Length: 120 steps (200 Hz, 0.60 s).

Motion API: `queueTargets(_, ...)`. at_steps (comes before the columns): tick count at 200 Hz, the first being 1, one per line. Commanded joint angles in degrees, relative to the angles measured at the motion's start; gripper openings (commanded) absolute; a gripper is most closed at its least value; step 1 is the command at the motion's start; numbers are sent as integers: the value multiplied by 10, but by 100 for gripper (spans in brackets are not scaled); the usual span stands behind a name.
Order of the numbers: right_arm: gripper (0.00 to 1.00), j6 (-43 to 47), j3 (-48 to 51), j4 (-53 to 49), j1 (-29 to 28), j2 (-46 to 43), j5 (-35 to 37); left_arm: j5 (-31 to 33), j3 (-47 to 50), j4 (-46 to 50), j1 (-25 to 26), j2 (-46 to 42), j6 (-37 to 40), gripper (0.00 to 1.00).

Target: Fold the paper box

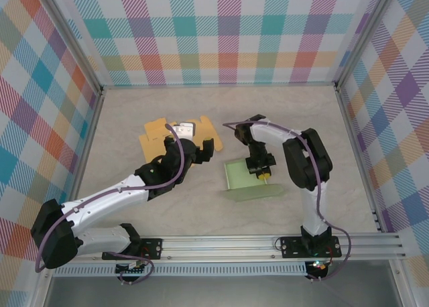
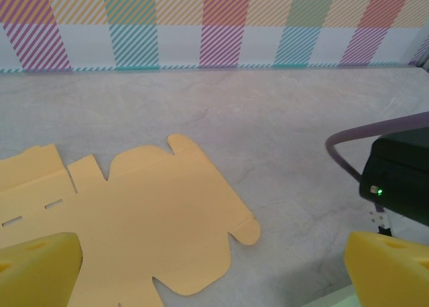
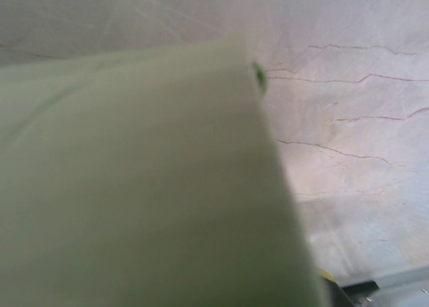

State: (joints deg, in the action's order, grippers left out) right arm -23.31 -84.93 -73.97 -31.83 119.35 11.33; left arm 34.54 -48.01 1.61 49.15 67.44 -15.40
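Risk starts nearest you: your right gripper [image 1: 261, 171] looks pinched shut on a side wall of the pale green, half-folded paper box [image 1: 242, 177], and the sheet sits right against its wrist camera. Pull or twist there and you may crease or tear that thin wall, or drag the box across the beige table [image 1: 322, 133]. Further out, your left gripper [image 2: 214, 272] stands wide open, holding nothing, over the flat orange die-cut cardboard blank [image 2: 154, 226]. Descend carelessly and a pad could catch an edge and skid the blank away.
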Motion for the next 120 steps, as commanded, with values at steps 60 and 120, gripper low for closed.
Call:
queueTargets(60,0,-63,-81,9,-10,153,104,20,9,1,-12,14,13,100)
queueTargets(120,0,-96,-112,17,-21,193,116,39,6,18,-17,16,13,100)
